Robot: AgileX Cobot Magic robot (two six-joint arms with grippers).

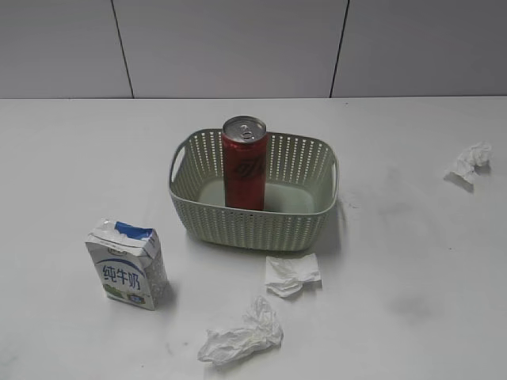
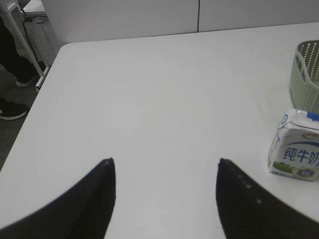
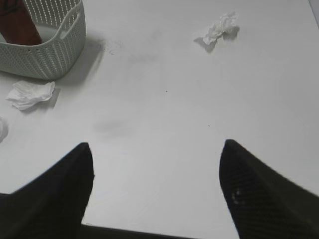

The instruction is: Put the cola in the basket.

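The cola, a tall slim red can with a silver top, stands upright inside the pale green basket at the middle of the white table. Its red side also shows in the right wrist view, inside the basket. The basket's edge shows in the left wrist view. My left gripper is open and empty over bare table at the left. My right gripper is open and empty near the table's front edge. Neither gripper shows in the exterior view.
A white-and-blue milk carton stands front left of the basket and shows in the left wrist view. Crumpled tissues lie in front of the basket, at the front and far right.
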